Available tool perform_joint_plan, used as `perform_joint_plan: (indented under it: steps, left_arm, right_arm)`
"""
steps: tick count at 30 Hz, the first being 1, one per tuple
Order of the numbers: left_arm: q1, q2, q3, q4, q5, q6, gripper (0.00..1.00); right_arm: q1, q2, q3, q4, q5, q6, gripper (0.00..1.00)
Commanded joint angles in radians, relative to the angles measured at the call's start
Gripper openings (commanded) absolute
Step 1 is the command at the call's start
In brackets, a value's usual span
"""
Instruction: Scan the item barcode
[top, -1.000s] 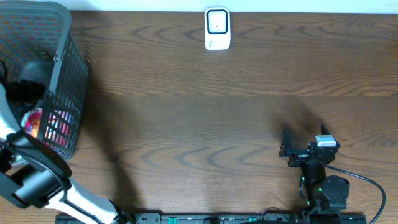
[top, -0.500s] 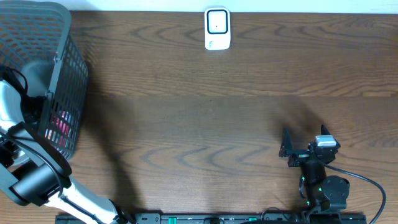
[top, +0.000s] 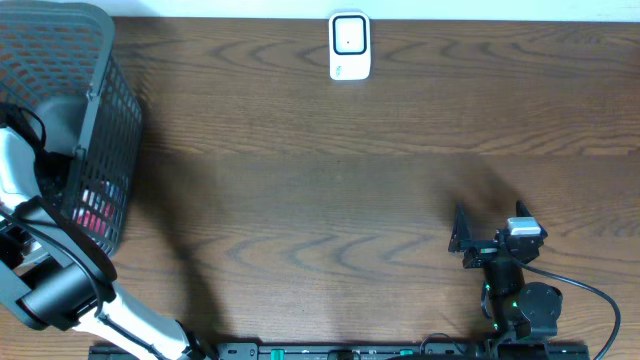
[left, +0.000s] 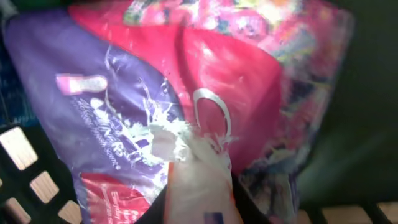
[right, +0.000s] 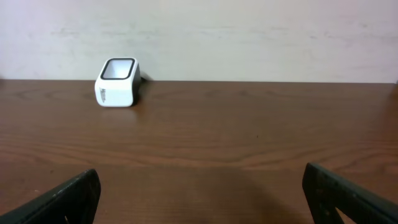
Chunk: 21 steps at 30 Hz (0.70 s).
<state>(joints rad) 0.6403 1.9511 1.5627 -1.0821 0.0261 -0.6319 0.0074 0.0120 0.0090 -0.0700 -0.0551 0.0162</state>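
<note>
surface: dark wood table (top: 330, 180) meeting pale wall | scanner (top: 349, 46) sitting at far edge | left gripper (left: 198, 163), lower in basket (top: 100, 110) than a second ago, pinching pink-purple packet (left: 205, 74) | right gripper (right: 199, 199) gaping, holding nothing

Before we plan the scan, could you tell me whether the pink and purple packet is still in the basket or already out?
Still in: the packet lies against the basket mesh, and the left gripper has bunched its wrapper.
</note>
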Motion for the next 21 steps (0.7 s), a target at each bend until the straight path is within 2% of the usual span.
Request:
perform_joint_plan:
  steps: [1,14,21]
  left_arm:
    - [0.0,-0.055,0.065,-0.013,0.049,0.01,0.07]
    - [0.0,-0.416,0.111,0.063,0.071,0.01,0.08]
    - [0.0,-0.53,0.111,0.113,0.026,0.01,0.08]
  right_arm:
    - [-0.006,-0.006,-0.004,-0.001,-0.003,-0.01,0.99]
    - [-0.006,-0.006,-0.004,-0.001,-0.003,-0.01,0.99]
    - [-0.006,-0.006,-0.004,-0.001,-0.003,-0.01,0.99]
